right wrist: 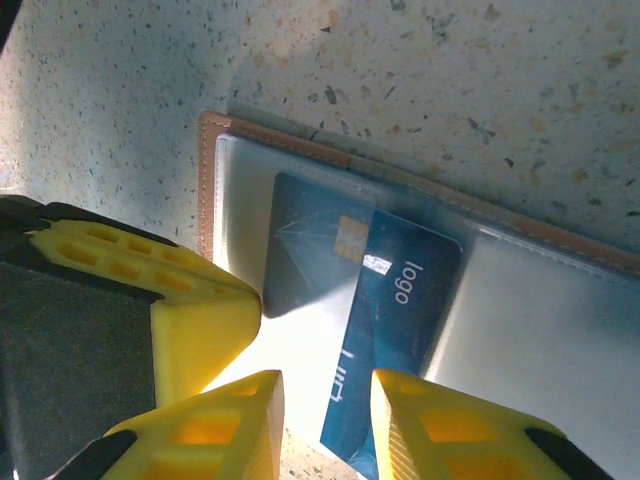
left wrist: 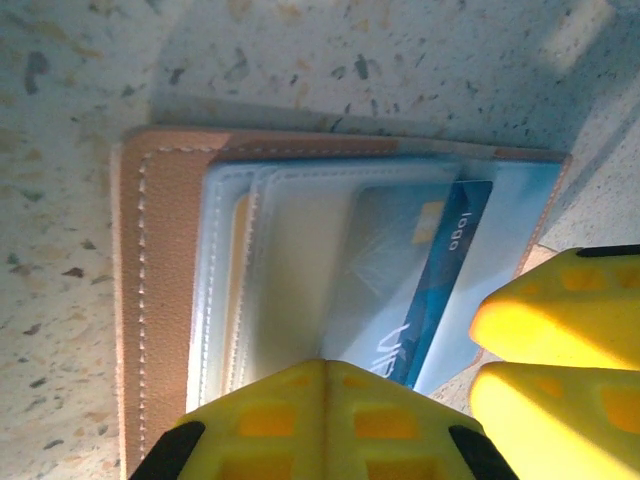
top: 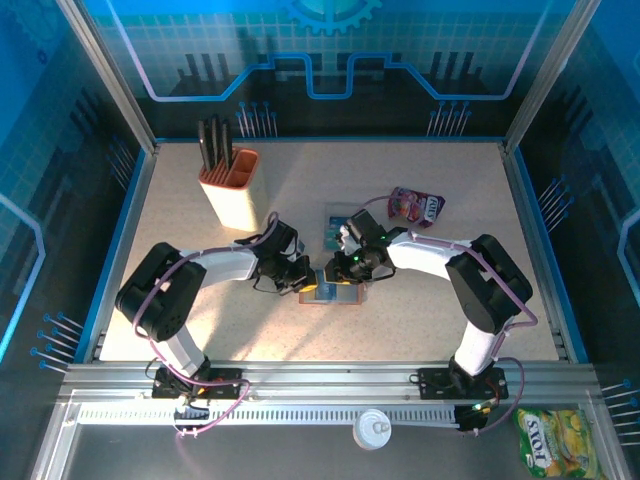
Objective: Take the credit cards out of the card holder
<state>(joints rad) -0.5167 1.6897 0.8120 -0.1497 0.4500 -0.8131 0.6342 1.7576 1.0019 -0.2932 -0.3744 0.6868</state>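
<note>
Lying open near the middle of the table (top: 400, 330), the card holder (top: 338, 297) shows its tan leather border and clear pockets. A tilted blue card (right wrist: 400, 300) marked "logo" pokes out toward 7 o'clock in the right wrist view. The rest of that card (right wrist: 305, 265) sits under the plastic. The right gripper (right wrist: 325, 392), at the holder's 1 o'clock from above, has its jaws narrowly parted with the tilted card's free end between them; whether they touch it I cannot tell. The left gripper (left wrist: 325, 395), at 9 o'clock, is closed tight at the holder's edge, with nothing seen between its fingers. A flat teal rectangle (top: 336, 228) lies at 12 o'clock, a knife block (top: 228, 185) at 10 and a purple pouch (top: 416, 207) at 2.
</note>
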